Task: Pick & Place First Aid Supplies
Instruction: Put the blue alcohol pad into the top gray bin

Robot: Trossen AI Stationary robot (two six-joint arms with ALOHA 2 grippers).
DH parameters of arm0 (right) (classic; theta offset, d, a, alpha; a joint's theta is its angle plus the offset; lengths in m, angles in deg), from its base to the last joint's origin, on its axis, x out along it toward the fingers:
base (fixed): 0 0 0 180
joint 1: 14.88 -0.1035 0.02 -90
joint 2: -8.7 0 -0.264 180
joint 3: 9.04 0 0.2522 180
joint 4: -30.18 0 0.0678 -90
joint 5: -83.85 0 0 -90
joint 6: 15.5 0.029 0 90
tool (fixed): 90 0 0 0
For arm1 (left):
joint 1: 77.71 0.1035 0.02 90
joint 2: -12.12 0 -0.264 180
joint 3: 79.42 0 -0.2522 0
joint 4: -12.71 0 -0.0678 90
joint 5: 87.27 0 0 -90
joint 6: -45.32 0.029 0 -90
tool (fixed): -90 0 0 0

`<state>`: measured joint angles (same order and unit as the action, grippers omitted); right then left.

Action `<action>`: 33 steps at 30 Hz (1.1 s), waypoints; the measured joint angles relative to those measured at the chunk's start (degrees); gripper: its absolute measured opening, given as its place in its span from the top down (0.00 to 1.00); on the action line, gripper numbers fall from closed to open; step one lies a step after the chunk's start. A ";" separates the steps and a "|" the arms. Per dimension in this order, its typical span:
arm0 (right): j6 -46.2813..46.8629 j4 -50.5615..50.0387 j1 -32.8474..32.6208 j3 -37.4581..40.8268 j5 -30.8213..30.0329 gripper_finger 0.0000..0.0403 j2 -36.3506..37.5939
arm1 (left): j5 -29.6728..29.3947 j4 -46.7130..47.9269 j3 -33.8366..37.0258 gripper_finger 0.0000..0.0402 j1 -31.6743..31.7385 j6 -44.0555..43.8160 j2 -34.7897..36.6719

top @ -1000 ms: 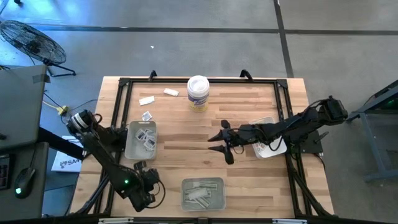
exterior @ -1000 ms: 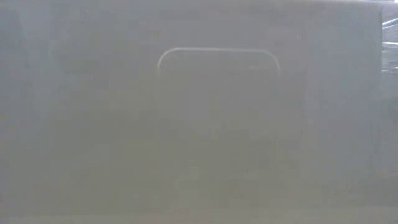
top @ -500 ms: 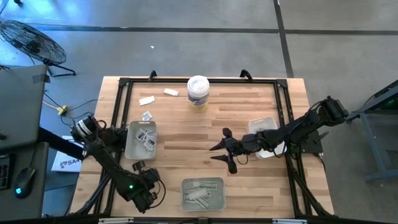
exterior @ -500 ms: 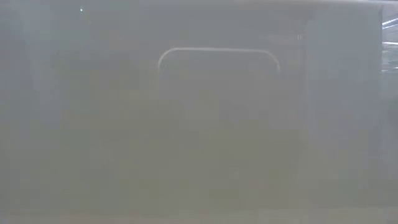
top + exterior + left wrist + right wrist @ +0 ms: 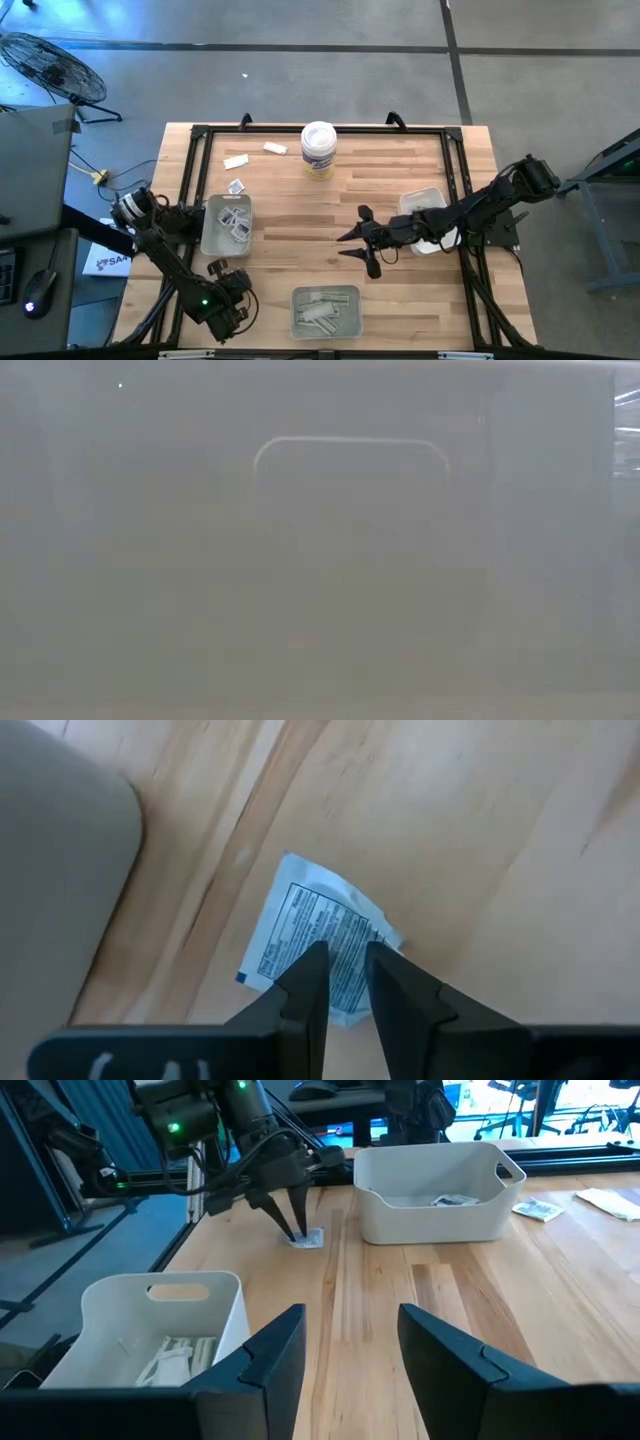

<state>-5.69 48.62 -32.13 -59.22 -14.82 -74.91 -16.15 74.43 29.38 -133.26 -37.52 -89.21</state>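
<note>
Left pincer (image 5: 345,952) tips part open over blue-printed packet (image 5: 300,925), flat on table (image 5: 480,840)

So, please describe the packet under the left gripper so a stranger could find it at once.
Start at the tray holding square packets on the table's left side. On bare wood near it lies one white packet with blue print, the left gripper part open just over it. The other loose packets lie untouched farther back.

- Three translucent trays (image 5: 226,226)
- One white tub (image 5: 318,150)
- Two arms with grippers (image 5: 360,238)
- Three loose packets (image 5: 236,161) far side, one packet (image 5: 318,935) under the left fingers
</note>
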 joint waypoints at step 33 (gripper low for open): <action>1.86 -0.26 -0.02 0.00 0.02 0.62 0.00 | -7.69 -2.02 -5.39 0.83 0.02 9.74 0.48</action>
<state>-3.83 48.36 -32.15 -59.22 -14.80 -74.91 -23.84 72.40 24.00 -133.24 -27.79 -88.72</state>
